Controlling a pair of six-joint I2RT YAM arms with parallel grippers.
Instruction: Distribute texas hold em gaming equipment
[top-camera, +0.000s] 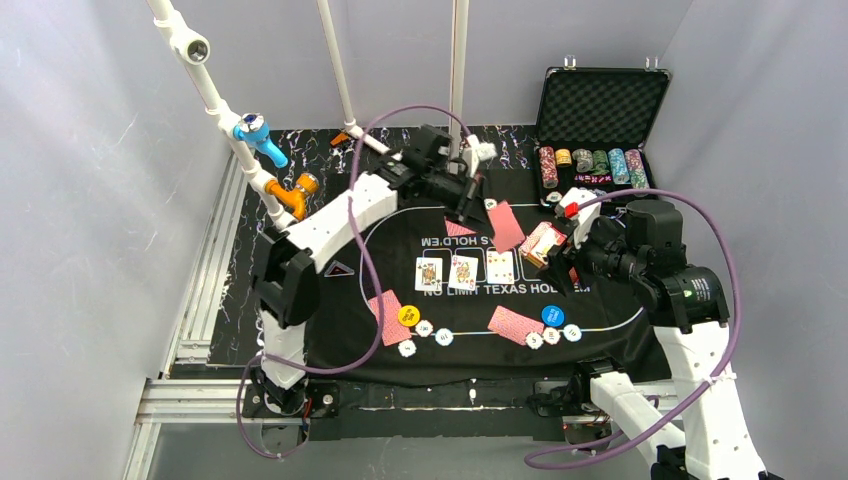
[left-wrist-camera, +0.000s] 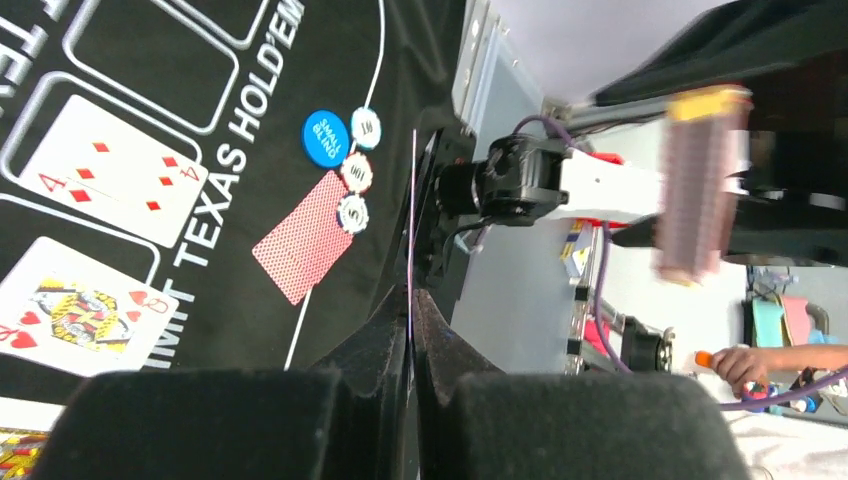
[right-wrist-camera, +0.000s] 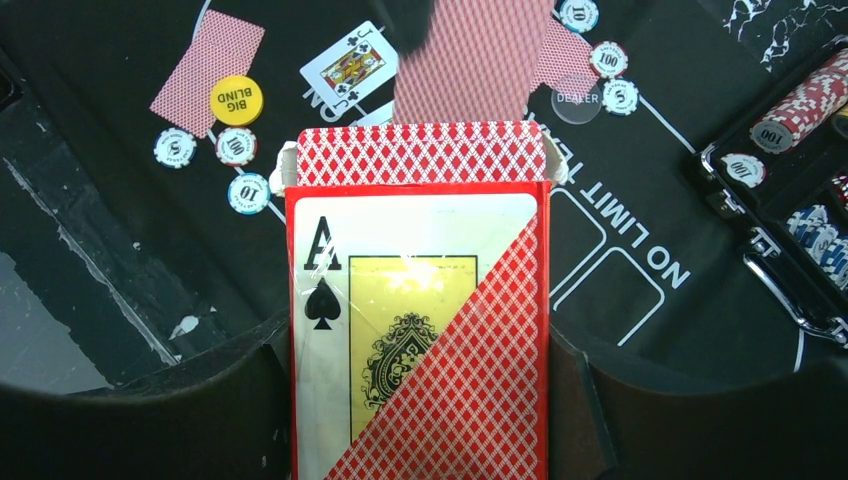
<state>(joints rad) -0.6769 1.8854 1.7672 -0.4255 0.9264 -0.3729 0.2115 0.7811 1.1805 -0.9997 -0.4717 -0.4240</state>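
Note:
My left gripper (top-camera: 476, 212) is shut on a single red-backed playing card (top-camera: 506, 226), held above the far side of the mat. In the left wrist view this card (left-wrist-camera: 411, 220) shows edge-on between the shut jaws of the left gripper (left-wrist-camera: 411, 300). My right gripper (right-wrist-camera: 420, 400) is shut on a red card box (right-wrist-camera: 420, 300) with an ace of spades on its face, its top flap open. From above, the box (top-camera: 543, 243) is right of the mat's centre. Three face-up cards (top-camera: 463, 271) lie in the mat's boxes. Red-backed cards (top-camera: 388, 315) (top-camera: 515, 323) lie by the yellow button (top-camera: 408, 315) and blue button (top-camera: 552, 315).
Poker chips (top-camera: 443, 337) (top-camera: 552, 336) sit along the mat's near line. The black felt mat (top-camera: 600, 310) covers the table. An open black case (top-camera: 600, 110) with stacked chips stands at the back right. White pipes (top-camera: 215, 100) rise at the back left.

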